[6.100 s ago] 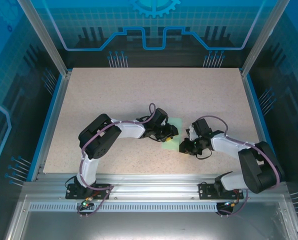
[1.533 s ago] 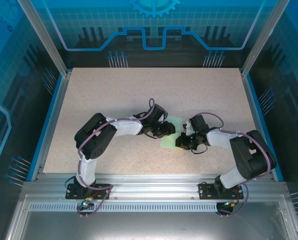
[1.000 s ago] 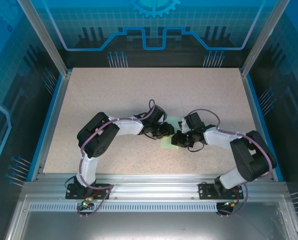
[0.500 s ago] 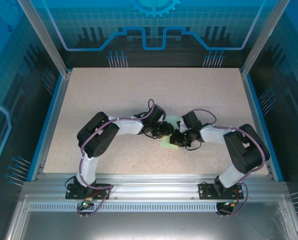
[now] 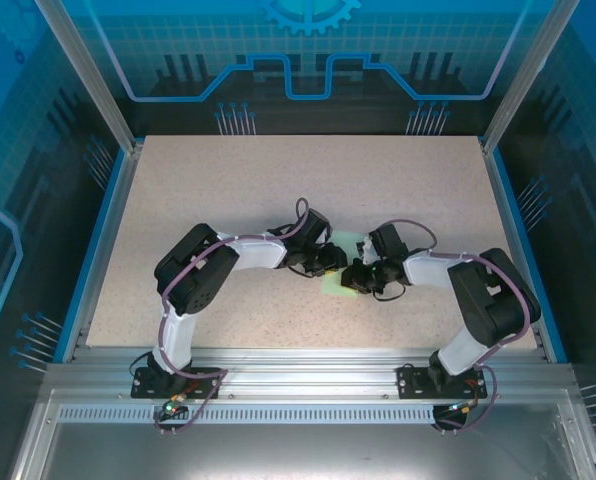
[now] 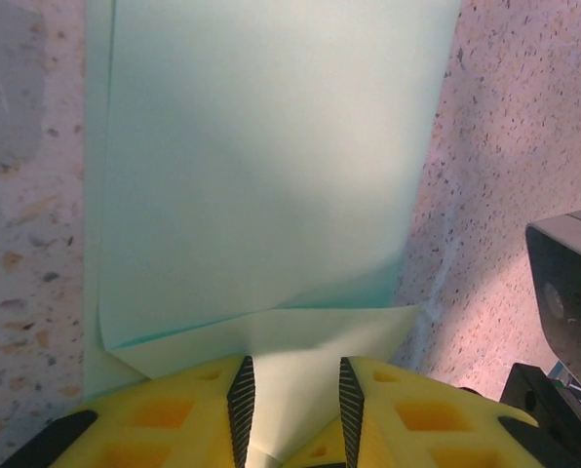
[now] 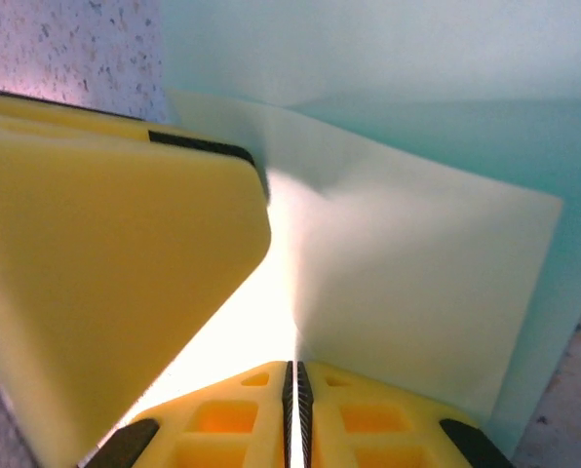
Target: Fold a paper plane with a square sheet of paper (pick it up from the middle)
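Just speckled table around paper.

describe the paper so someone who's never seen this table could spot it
On the speckled table, look near the middle where the two arms meet. The square sheet of paper lies there, partly folded: thin, flat and pale mint green against the black-and-white arms.

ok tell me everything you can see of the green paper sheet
The square sheet of paper is thin, pale mint green and unmarked, lying mostly flat on the speckled table between both arms. One edge is turned up into a lighter flap. The right gripper is shut on the flap; the left gripper straddles it, jaws parted.
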### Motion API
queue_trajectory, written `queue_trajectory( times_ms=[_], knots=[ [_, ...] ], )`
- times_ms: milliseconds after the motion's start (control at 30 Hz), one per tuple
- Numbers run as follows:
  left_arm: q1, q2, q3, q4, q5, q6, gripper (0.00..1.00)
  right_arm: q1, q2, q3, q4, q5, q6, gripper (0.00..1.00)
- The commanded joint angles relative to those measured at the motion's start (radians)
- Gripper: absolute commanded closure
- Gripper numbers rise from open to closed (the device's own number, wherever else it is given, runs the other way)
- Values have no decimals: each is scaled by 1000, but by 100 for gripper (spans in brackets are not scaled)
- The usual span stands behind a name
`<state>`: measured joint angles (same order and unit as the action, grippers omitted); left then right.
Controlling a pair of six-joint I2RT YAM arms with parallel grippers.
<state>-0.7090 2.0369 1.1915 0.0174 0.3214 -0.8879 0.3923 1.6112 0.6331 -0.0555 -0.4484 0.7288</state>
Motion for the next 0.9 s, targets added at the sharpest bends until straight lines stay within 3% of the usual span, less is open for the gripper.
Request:
queue_trajectory(
  times_ms=[0, 367, 567, 867],
  knots=[
    [-4, 41, 12, -77, -33, 7, 67, -26, -29, -90, -35, -16, -2, 87],
    [1, 45, 10, -74, -33, 4, 68, -84, -206, -202, -170, 29, -7, 85],
    [1, 47, 11, -54, -15, -11, 68, -71, -292, -130, -134, -24, 5, 84],
    [0, 49, 13, -34, -5, -45, 68, -9, -170, -28, 43, 24, 134, 85]
  ],
)
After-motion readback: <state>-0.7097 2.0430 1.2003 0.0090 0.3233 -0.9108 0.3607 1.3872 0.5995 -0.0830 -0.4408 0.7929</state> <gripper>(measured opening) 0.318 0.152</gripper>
